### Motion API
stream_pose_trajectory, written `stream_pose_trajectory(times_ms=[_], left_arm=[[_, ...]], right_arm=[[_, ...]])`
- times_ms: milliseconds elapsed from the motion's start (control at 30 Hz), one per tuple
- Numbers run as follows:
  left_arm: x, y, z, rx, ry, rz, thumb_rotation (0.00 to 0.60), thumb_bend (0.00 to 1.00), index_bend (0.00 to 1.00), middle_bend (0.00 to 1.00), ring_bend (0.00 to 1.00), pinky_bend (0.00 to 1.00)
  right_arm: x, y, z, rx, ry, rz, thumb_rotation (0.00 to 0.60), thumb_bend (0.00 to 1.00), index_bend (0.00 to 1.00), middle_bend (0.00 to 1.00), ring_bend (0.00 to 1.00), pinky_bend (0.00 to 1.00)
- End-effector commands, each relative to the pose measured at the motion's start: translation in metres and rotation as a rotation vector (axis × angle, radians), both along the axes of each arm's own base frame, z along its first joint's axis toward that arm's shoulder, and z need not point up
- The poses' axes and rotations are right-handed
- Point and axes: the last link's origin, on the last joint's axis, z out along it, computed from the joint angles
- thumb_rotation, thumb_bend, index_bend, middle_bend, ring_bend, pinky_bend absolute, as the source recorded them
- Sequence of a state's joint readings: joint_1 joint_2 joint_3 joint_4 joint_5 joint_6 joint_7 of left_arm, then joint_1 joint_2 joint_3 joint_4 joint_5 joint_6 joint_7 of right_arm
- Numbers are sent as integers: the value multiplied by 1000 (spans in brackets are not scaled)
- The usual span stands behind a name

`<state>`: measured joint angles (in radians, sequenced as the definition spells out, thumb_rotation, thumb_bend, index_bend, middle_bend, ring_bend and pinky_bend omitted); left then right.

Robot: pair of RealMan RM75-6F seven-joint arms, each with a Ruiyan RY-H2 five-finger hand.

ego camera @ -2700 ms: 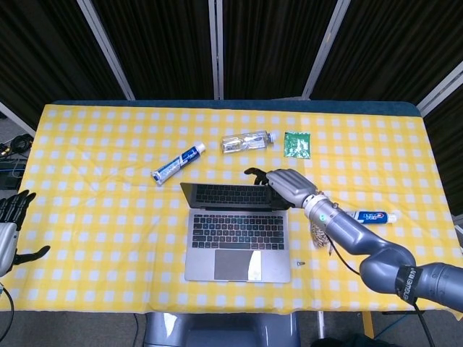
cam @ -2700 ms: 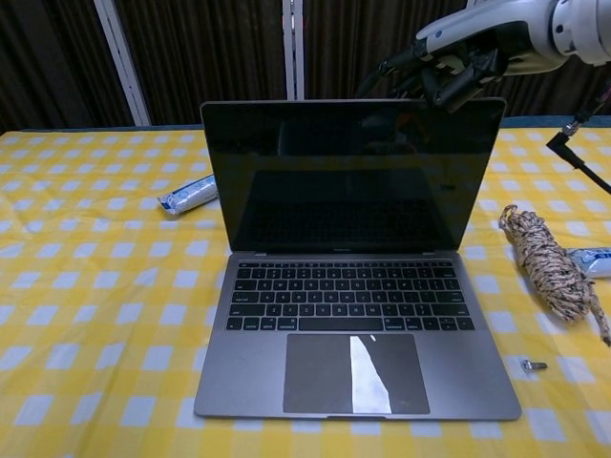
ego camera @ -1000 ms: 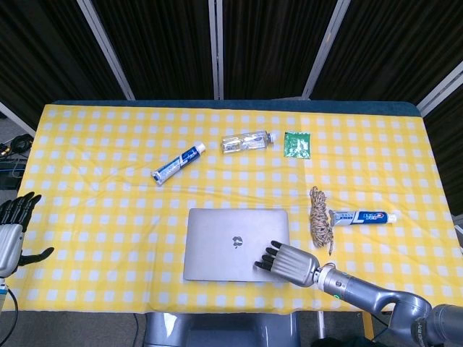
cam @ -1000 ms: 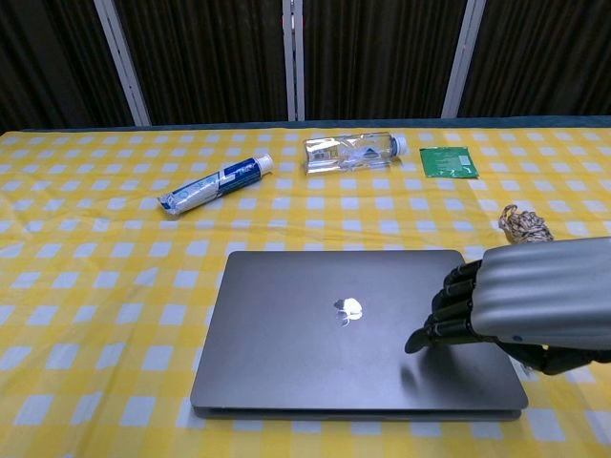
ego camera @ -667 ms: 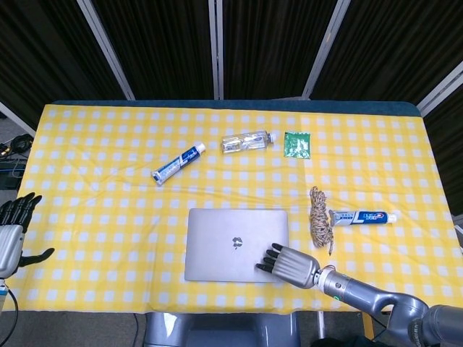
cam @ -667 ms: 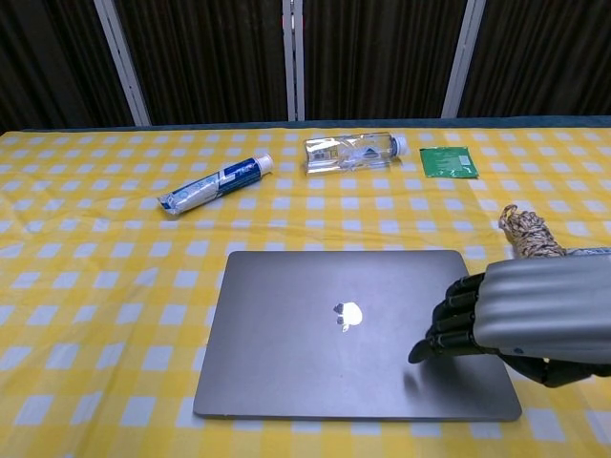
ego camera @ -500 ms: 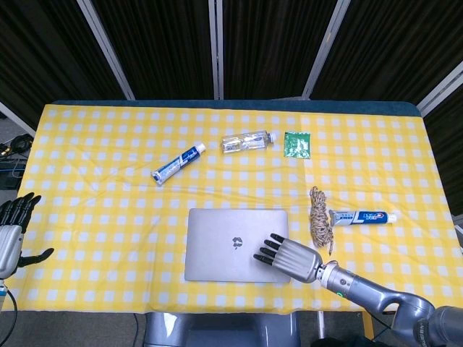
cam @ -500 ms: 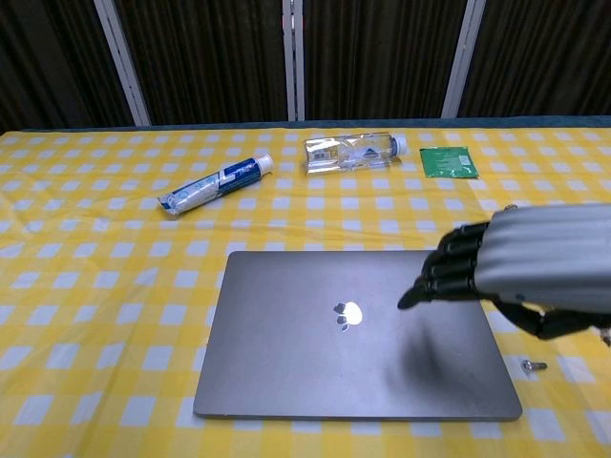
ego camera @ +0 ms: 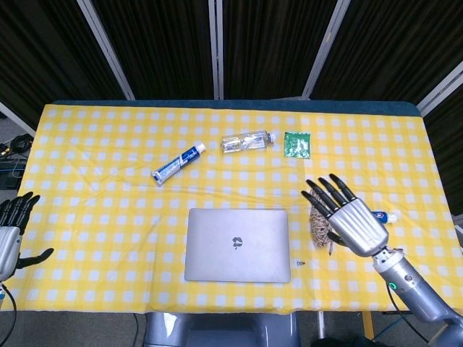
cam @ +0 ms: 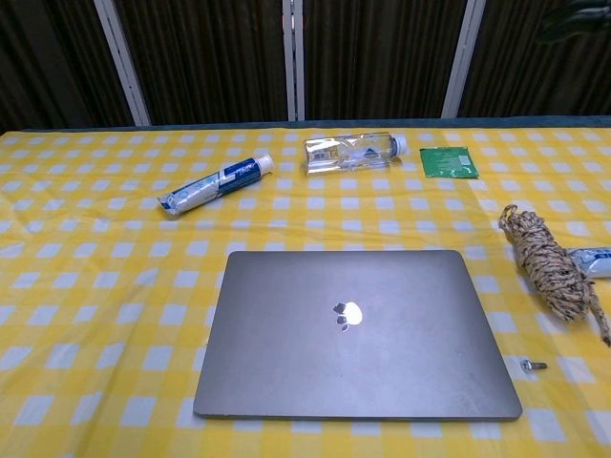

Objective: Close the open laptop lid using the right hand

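The grey laptop (ego camera: 237,244) (cam: 355,332) lies flat on the yellow checked tablecloth with its lid down and the logo facing up. My right hand (ego camera: 349,217) is raised to the right of it in the head view, fingers spread, holding nothing and apart from the lid. It covers part of the rope coil. The chest view shows only this hand's blurred fingertips. My left hand (ego camera: 10,231) hangs open past the table's left edge, far from the laptop.
A coil of rope (cam: 544,263) and a toothpaste tube (cam: 590,260) lie right of the laptop, a small screw (cam: 535,364) near its front right corner. Behind it lie a blue toothpaste tube (cam: 214,184), a clear bottle (cam: 349,151) and a green packet (cam: 448,161).
The lid went from upright to fully down under my right hand. In the last half second that hand lifted off the lid, moved right and spread its fingers.
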<state>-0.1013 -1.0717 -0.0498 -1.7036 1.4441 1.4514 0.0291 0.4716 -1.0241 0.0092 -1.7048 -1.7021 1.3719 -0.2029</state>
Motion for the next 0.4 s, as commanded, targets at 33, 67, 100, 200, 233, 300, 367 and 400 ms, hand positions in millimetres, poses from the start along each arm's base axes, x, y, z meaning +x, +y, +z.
stream_pose_trajectory(times_ms=[33,67,100,200,233,300,367,400], left_arm=[[0,0,1,11,-8,-7,600,0,0,0,0,0],[0,0,2,13,-11,-11,600,0,0,0,0,0],[1,0,2,19,-15,-18,600,0,0,0,0,0],[1,-1,3,30,-19,-34,600,0,0,0,0,0],[1,-1,3,30,-21,-37,600,0,0,0,0,0],[1,-2,2,31,-22,-45,600,0,0,0,0,0],[1,-2,2,29,-23,-49,600,0,0,0,0,0],[1,-2,2,27,-23,-49,600,0,0,0,0,0]], right_arm=[[-19,14,15,-74,-99,-132,600,0,0,0,0,0],[-23,17,15,-82,-118,-159,600,0,0,0,0,0],[-28,21,15,-89,-142,-193,600,0,0,0,0,0],[-42,30,14,-97,-168,-271,600,0,0,0,0,0],[-46,32,13,-98,-168,-290,600,0,0,0,0,0],[-57,37,11,-97,-176,-347,600,0,0,0,0,0],[-65,40,10,-102,-183,-372,600,0,0,0,0,0],[-69,41,8,-107,-186,-381,600,0,0,0,0,0]])
